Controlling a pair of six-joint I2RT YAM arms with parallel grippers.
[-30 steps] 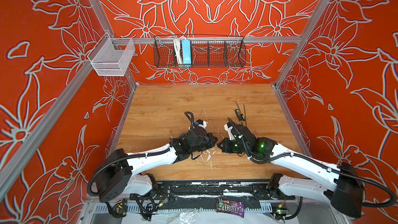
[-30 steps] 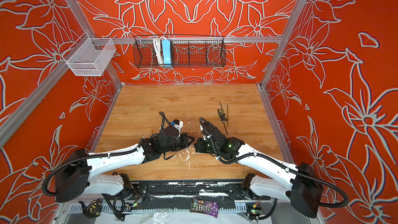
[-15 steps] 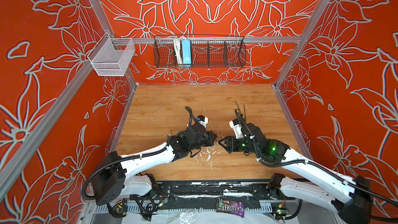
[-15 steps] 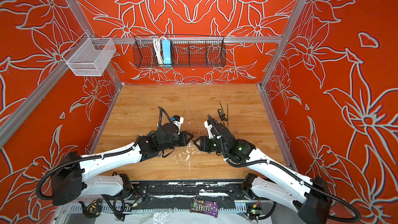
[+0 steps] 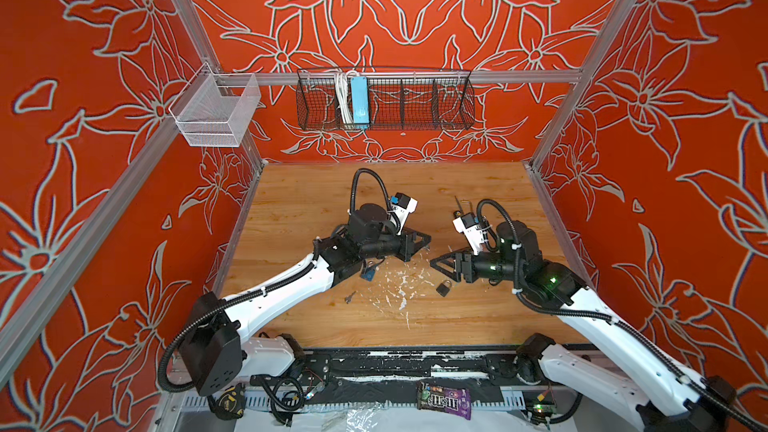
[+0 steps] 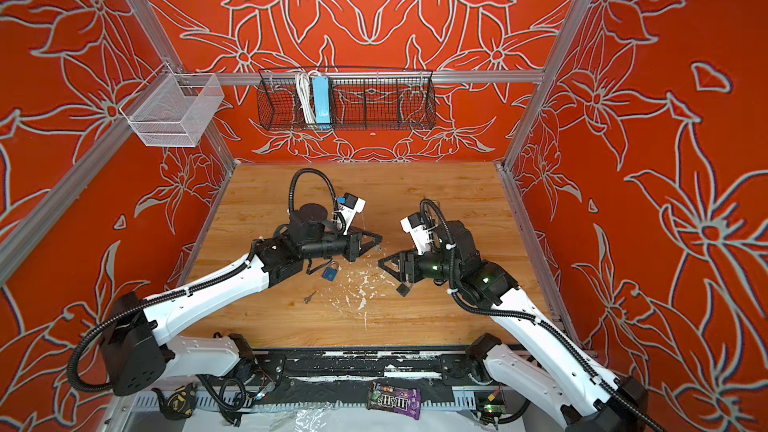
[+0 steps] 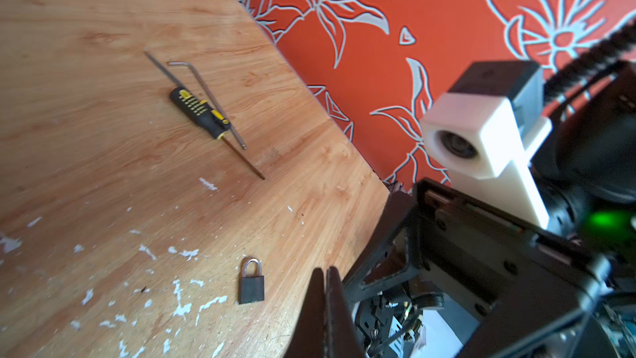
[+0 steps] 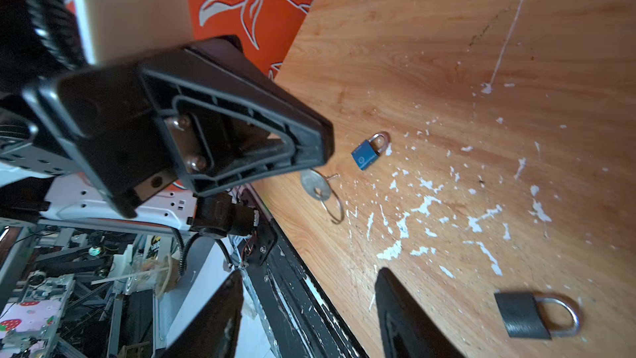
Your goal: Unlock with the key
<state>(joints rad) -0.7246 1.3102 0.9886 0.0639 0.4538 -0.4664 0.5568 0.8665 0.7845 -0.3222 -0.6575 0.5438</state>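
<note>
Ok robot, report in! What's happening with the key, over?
Left gripper shut, right gripper open. Key loose on table near blue padlock. Black padlock shackle closed. Screwdriver well aside.

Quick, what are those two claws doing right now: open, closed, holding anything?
Left gripper: closed, with nothing visible in its grip.
Right gripper: open and empty.
</note>
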